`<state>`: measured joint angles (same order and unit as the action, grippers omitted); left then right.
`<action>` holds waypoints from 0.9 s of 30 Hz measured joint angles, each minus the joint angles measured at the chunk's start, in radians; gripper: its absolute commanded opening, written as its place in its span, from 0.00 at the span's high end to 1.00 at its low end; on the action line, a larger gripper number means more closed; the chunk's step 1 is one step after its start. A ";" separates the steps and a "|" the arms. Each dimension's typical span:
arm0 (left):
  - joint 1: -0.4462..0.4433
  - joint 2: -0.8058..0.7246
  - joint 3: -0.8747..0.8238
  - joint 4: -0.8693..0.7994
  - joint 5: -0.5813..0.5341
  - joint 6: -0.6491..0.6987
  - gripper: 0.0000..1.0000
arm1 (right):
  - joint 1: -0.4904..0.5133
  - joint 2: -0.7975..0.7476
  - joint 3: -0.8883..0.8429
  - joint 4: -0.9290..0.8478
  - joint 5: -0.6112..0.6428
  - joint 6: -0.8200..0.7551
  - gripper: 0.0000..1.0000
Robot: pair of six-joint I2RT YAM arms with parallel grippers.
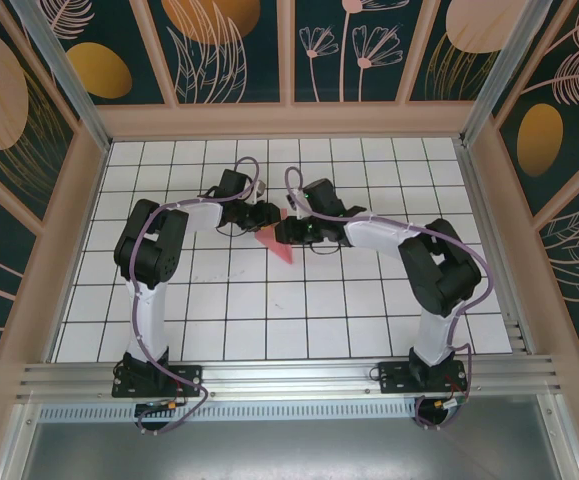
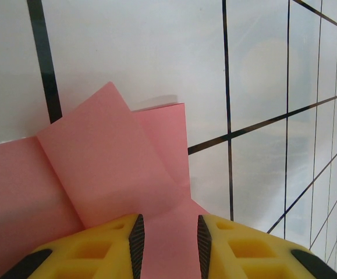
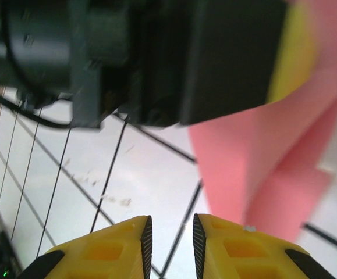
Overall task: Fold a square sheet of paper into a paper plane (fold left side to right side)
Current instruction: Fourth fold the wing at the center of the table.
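Two claws meet over the middle of the table (image 1: 369,320), and both stand slightly apart rather than closed. The left claw (image 2: 169,232) shows a narrow gap between its yellow, black-padded fingers (image 2: 98,250). The sheet (image 2: 110,163) runs under that gap, but I cannot tell whether the tips press or pinch it. The right claw (image 3: 171,232) has a similar small gap with bare table showing through it, so it holds nothing. From the left claw the sheet spreads ahead and to its left. From the right claw it lies ahead and to the right, just beside the tips, below the left claw's black body. The left arm is the nearer one, on the paper itself, and I judge a left-to-right fold would start from there. Seen from above, the pink shape tapers from the claws toward the near edge, so its long axis runs far to near. The sheet is thin, matt salmon-pink paper with crisp straight creases, and one angled flap lies over another layer. Part of it looks lifted off the surface. The table is glossy white with a black grid.
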<state>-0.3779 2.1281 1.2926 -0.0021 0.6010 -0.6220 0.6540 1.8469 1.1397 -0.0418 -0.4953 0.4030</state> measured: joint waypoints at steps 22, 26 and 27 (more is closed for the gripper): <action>0.000 -0.001 -0.001 0.001 0.000 0.000 0.65 | 0.015 0.118 0.039 -0.077 0.035 -0.006 0.72; 0.000 -0.001 -0.001 0.001 0.000 0.000 0.65 | 0.015 0.121 0.039 -0.088 0.053 -0.012 0.73; 0.000 -0.001 -0.001 0.001 0.000 0.000 0.65 | 0.014 0.121 0.039 -0.091 0.056 -0.013 0.73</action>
<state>-0.3779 2.1269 1.2919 -0.0013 0.6006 -0.6216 0.6685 1.9675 1.1782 -0.1326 -0.4389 0.3904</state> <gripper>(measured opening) 0.346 0.277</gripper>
